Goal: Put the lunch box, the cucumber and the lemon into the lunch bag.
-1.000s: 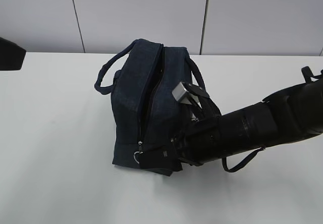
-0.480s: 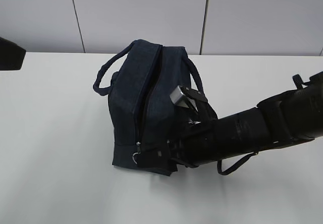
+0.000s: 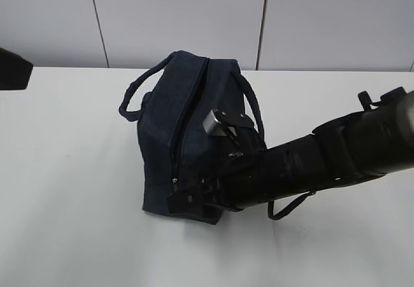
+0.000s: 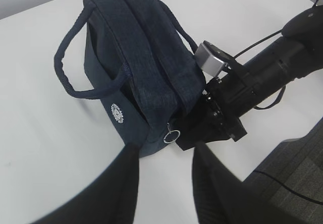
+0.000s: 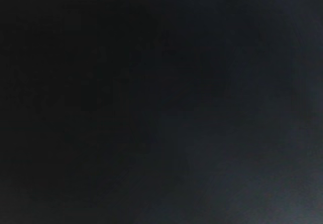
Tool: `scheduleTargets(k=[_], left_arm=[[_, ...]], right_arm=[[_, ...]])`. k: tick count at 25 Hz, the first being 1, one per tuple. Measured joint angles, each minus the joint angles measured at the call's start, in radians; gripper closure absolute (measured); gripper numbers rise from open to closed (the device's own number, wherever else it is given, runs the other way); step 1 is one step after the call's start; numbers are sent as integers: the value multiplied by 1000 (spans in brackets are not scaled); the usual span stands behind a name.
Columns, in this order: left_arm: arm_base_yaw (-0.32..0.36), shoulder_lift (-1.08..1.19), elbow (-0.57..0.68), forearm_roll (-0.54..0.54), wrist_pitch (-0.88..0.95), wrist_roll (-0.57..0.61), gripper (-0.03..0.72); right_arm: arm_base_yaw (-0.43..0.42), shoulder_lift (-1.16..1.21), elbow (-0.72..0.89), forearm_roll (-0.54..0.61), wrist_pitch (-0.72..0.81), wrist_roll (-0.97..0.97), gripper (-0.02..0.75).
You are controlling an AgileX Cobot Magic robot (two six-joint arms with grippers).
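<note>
Left gripper (image 4: pixel 164 183): seen only in its own wrist view, as two dark blurred fingers (image 4: pixel 123 183) at the bottom edge. They stand part-way apart with bare white table showing between them. They hold nothing and hang clear of the bag.
Table (image 3: pixel 65 170): white and flat. It carries the bag near its middle.
Lunch bag (image 3: pixel 174 125): dark navy fabric, boxy, standing on the table. Its zipper runs along the top and down the near end. The top looks closed in the left wrist view.
Bag handles: one loop (image 3: pixel 139 93) arches out on the left side; the other lies on the right side, partly behind the right arm.
Logo (image 4: pixel 117 112): a small round white mark on the bag's side panel, visible from the left wrist view.
Zipper pull (image 4: pixel 173 136): a silver ring hanging at the lower near corner of the bag, just beside the right arm's black end.
Right arm (image 3: pixel 310 164): a thick black arm that reaches in from the right and presses against the bag's near right corner. A grey camera block (image 3: pixel 217 122) sits on its wrist.
Right gripper (image 3: pixel 187 201): its black tip lies against the bottom near edge of the bag. Its own wrist view is wholly dark, so whether the fingers grip the fabric or the pull cannot be told.
Lunch box, cucumber, lemon: none can be seen in any view.
</note>
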Motion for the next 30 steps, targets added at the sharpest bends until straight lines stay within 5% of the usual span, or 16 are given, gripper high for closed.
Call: scheduleTargets(k=[4, 18, 30], left_arm=[[0, 0, 0, 2, 0, 0, 449], [0, 0, 72, 2, -2, 0, 449], [0, 0, 82, 2, -27, 0, 449]], right_arm=[[0, 30, -13, 2, -1, 0, 374], [0, 88, -89, 6, 58, 4, 728], [0, 94, -96, 6, 104, 72, 738]])
